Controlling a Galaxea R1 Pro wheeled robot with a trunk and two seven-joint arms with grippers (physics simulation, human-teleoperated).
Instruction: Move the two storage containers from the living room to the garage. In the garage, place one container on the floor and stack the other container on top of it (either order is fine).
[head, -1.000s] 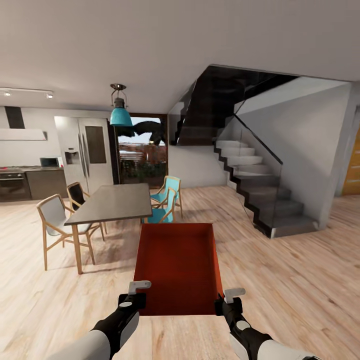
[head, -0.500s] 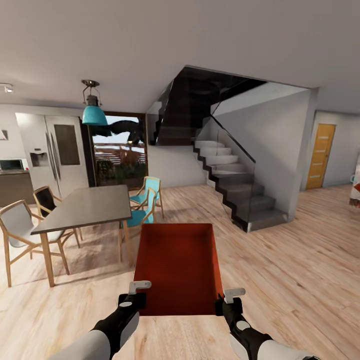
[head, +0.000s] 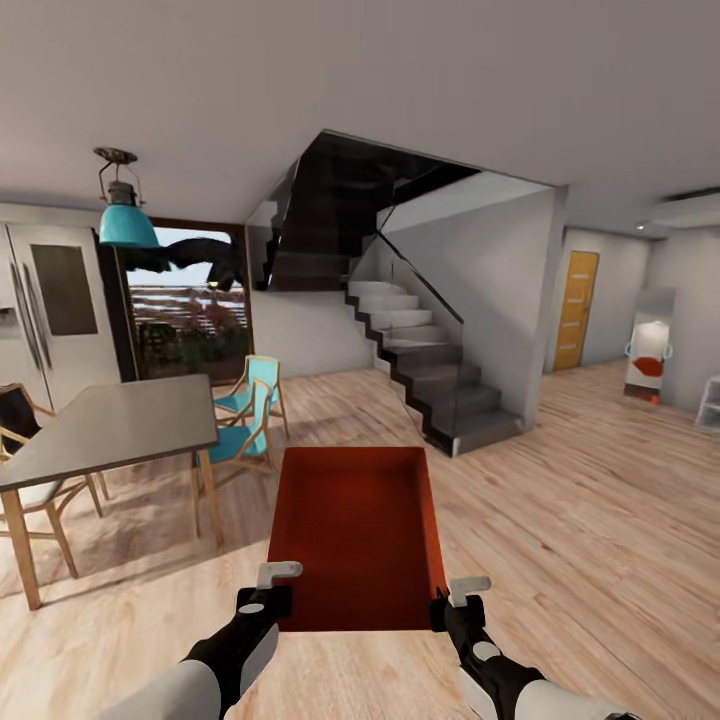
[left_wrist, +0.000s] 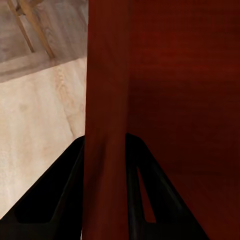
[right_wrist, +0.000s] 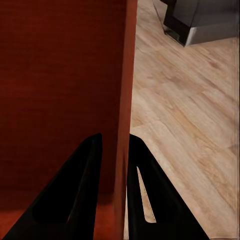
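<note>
Bare plank floor (head: 600, 500) lies open ahead and to the right, toward the orange door (head: 577, 310). The dining counter (head: 100, 425) and 2 blue chairs (head: 245, 405) crowd the left; the staircase (head: 430, 375) stands ahead.

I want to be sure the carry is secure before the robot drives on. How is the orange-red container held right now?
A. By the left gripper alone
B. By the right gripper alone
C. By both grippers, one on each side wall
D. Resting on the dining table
C: the left gripper and right gripper each pinch a side wall of the storage container, held above the wood-plank floor.
</note>
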